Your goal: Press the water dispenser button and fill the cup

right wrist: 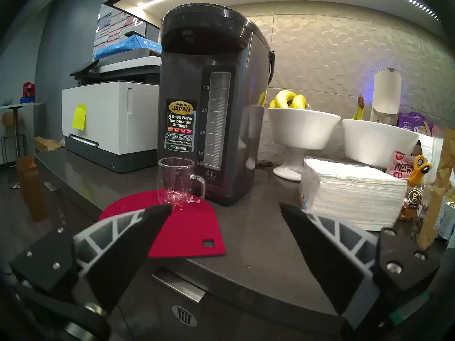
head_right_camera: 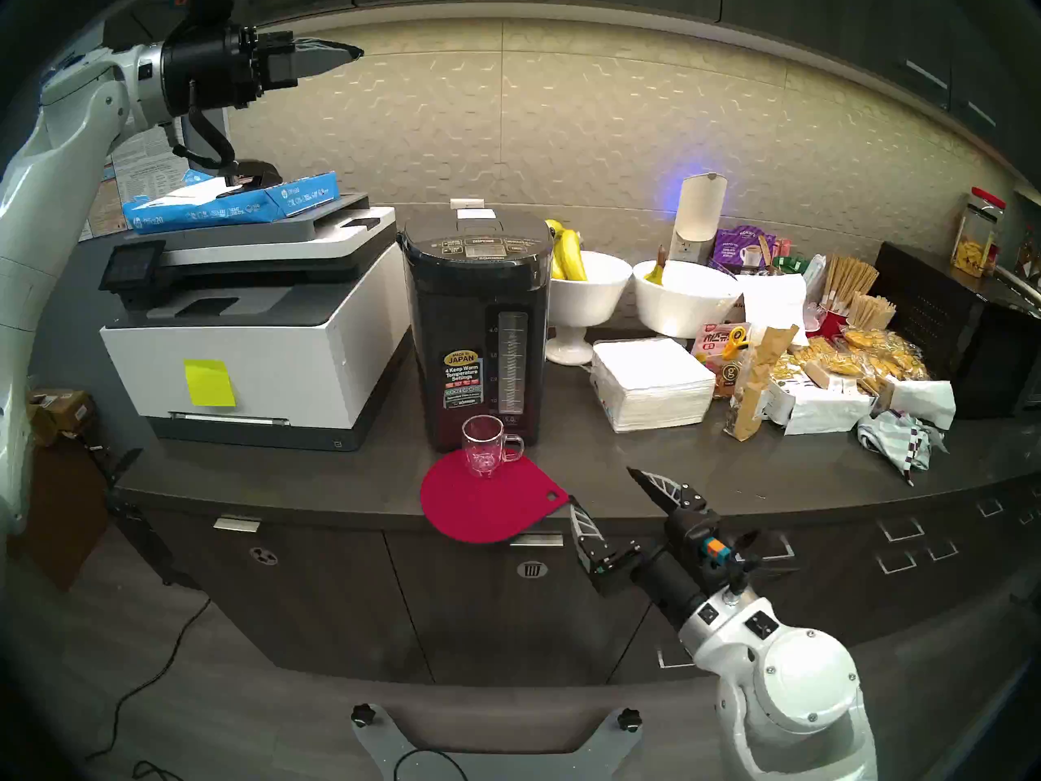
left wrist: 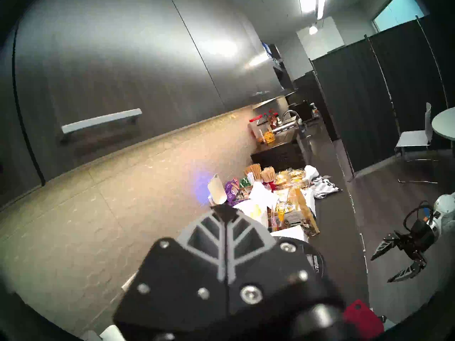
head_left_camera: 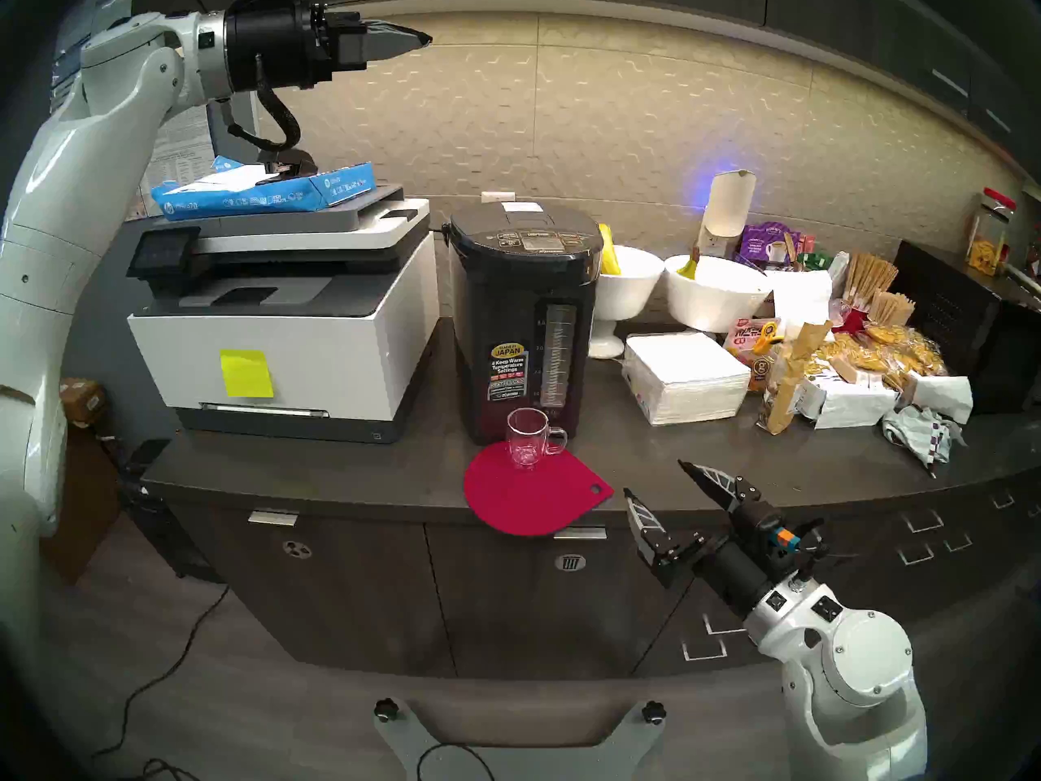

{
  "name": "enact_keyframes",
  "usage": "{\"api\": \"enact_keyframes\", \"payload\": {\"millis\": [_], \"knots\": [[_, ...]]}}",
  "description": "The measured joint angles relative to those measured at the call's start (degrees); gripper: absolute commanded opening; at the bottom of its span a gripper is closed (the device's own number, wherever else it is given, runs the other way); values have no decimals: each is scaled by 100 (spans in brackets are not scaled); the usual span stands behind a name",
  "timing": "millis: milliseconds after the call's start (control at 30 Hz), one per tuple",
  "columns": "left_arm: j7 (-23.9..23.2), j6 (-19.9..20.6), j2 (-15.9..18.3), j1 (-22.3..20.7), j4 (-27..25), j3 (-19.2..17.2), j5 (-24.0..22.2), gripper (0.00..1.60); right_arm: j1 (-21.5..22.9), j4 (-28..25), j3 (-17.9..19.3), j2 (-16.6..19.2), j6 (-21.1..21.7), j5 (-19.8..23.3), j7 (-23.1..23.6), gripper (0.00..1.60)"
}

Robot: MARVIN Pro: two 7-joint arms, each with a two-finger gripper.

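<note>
left gripper (head_left_camera: 419, 39): jaws pressed together to one point, holding nothing; high above the printer (head_left_camera: 281, 312), aimed level toward the right.
button (head_right_camera: 483, 241): on top panel of dispenser (head_left_camera: 521, 323); lies well below and to the right of the left tip, facing up. Judged: tip must swing from level to pointing down before any press.
long axis: dispenser upright; button wide side to side, smaller keys close around it, so little room for a stray tip.
cup (head_left_camera: 526, 439): empty, upright on red mat (head_left_camera: 529, 498), just in front of dispenser base, handle to the right; appears to sit under the overhanging front, exact line-up cannot be told.
right gripper (head_left_camera: 662, 481): jaws wide apart, empty; low at the counter edge (head_left_camera: 788, 495), cup ahead and to its left, apart from it.
nearer arm: left, judged by height and closed tip; right sits far below the panel.
open room: clear air above the dispenser lid; printer close on its left, bowl (head_left_camera: 628, 281) close on its right.
</note>
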Motion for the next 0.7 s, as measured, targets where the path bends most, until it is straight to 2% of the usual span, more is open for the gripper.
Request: {"api": "enact_keyframes", "payload": {"millis": [33, 67, 700], "knots": [[-17, -10, -9, -10, 0, 9, 19, 0, 0, 0, 0, 0, 0, 0, 0, 160], [-33, -19, -17, -20, 0, 18, 37, 160, 0, 0, 0, 0, 0, 0, 0, 160], [-141, 133, -164, -132, -19, 131, 263, 160, -1, -1, 1, -2, 0, -2, 1, 160]]}}
